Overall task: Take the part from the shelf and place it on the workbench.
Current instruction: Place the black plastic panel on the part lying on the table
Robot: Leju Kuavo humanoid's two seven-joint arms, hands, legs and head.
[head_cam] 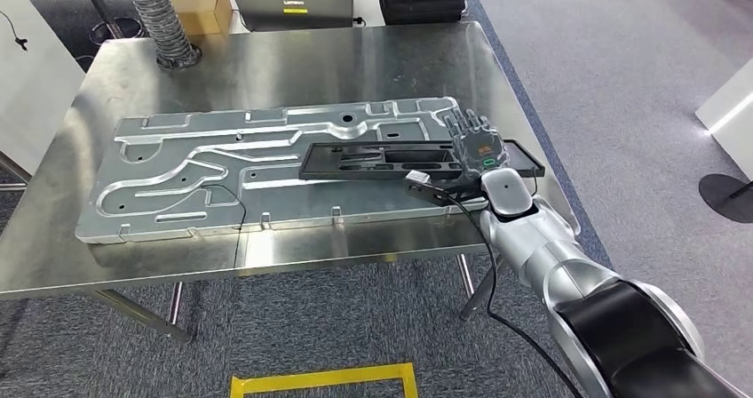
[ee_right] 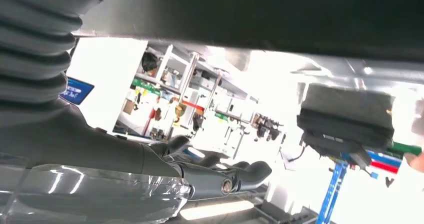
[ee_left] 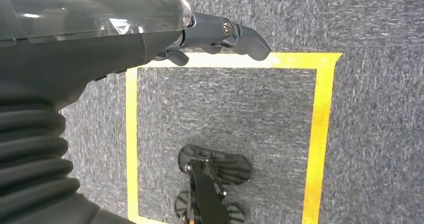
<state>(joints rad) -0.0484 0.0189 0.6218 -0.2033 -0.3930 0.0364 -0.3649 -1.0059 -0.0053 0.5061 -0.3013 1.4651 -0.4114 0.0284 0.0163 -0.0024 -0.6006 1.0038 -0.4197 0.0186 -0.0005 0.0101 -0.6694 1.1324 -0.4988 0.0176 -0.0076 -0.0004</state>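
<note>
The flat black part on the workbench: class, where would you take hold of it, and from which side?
Grip the black part at its right end, coming from the bench's right edge. It is long, thin and lies flat on the large metal plate; that end overhangs the plate, giving fingers room beneath. The right hand is already there.

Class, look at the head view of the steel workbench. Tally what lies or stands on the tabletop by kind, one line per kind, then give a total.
Large silver machined plate: 1
Dark flat part, lying on the plate under the right hand: 1
Grey ribbed hose, standing at the far edge: 1
Thin black cable, lying over the plate and the front edge: 1
Total: 4
</note>
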